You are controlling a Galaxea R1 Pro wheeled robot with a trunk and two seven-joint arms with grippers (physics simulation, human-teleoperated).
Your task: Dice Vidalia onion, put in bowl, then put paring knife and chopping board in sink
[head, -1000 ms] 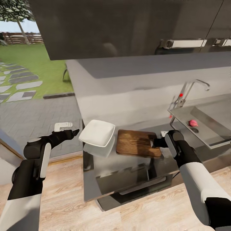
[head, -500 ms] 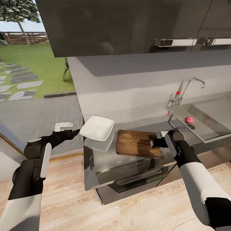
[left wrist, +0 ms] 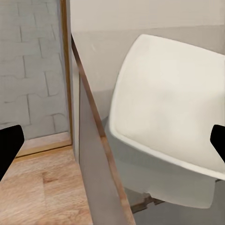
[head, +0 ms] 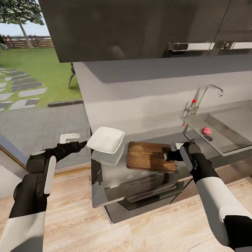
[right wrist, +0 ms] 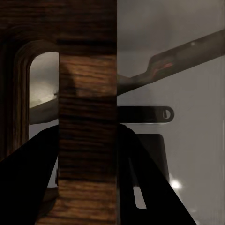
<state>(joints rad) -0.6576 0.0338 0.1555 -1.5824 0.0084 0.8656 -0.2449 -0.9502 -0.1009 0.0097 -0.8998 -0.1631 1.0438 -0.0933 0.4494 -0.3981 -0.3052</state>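
Dark wall cabinets [head: 140,28] hang at twelve o'clock; pale plank floor [head: 87,224] at six; sunlit lawn [head: 38,66] at ten.

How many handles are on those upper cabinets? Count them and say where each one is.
2. The longer cabinet handle runs along the lower edge of the upper cabinets above the tap; the second handle lies beside it, cut off by the picture's edge. More may lie beyond.
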